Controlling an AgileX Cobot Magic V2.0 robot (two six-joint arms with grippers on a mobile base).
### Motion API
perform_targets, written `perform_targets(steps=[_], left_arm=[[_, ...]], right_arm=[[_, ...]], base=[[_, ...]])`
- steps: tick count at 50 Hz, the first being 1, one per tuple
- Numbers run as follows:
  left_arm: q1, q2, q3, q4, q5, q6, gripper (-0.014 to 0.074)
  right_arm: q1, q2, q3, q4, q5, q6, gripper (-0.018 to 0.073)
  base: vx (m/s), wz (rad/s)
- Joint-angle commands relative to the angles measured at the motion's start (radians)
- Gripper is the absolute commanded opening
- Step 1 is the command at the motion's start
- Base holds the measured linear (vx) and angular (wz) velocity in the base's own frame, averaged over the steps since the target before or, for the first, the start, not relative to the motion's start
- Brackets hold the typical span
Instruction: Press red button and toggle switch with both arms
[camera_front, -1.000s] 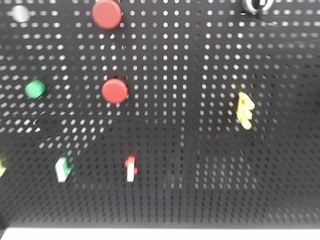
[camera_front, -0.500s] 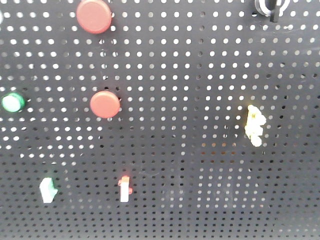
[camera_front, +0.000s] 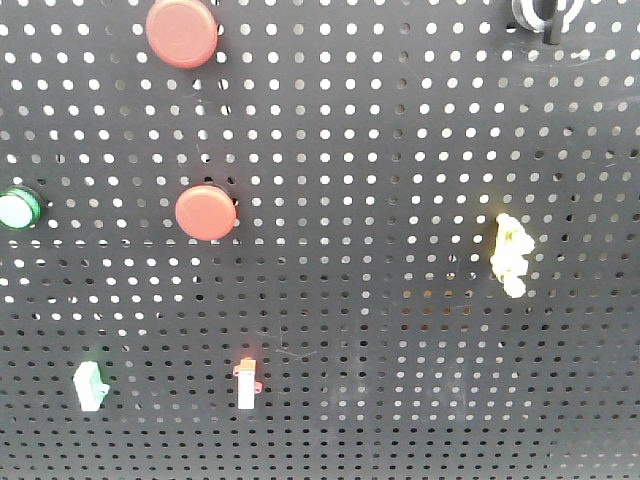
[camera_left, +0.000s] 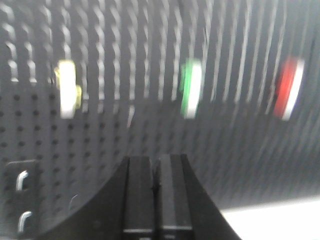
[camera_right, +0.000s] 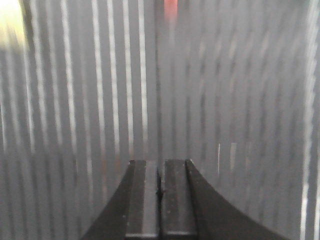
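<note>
Black pegboard panel (camera_front: 400, 150) fills every view, upright so that its controls face the arms. Left gripper (camera_left: 155, 185) and right gripper (camera_right: 160, 192) each have their fingers pressed together on nothing, probably to form one blunt pushing tip. The upper red button (camera_front: 181, 32) and lower red button (camera_front: 205, 212) show only in the front view. From the left gripper, the green switch (camera_left: 191, 88) lies ahead, the red switch (camera_left: 288, 89) ahead-right, the yellow switch (camera_left: 67, 88) ahead-left. A red blur (camera_right: 171, 6) lies straight ahead of the right gripper; what it is cannot be told.

Matt perforated panel (camera_front: 400, 165), smooth red button (camera_front: 205, 212)
</note>
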Motion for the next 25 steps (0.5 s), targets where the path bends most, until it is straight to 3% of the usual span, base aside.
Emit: perform_targets(steps=[1, 13, 20, 25], left_arm=[[0.001, 0.056, -0.208, 0.013, -0.048, 0.013, 0.0002], [0.000, 0.443, -0.731, 0.020, 0.254, 0.198, 0.0002], [0.000, 0.603, -0.920, 0.020, 0.383, 0.198, 0.0002], [0.000, 0.665, -0.983, 0.012, 0.413, 0.187, 0.0002]], right_arm=[[-0.004, 0.069, -0.199, -0.012, -0.046, -0.003, -0.0003], [-0.004, 0.392, -0.701, -0.037, 0.218, -0.043, -0.0003], [-0.004, 0.525, -0.864, -0.029, 0.290, -0.039, -0.0003], [-0.004, 0.570, -0.898, -0.026, 0.299, -0.038, -0.0003]], base=[[0.00, 0.00], [0.00, 0.00], [0.00, 0.00], [0.00, 0.00]])
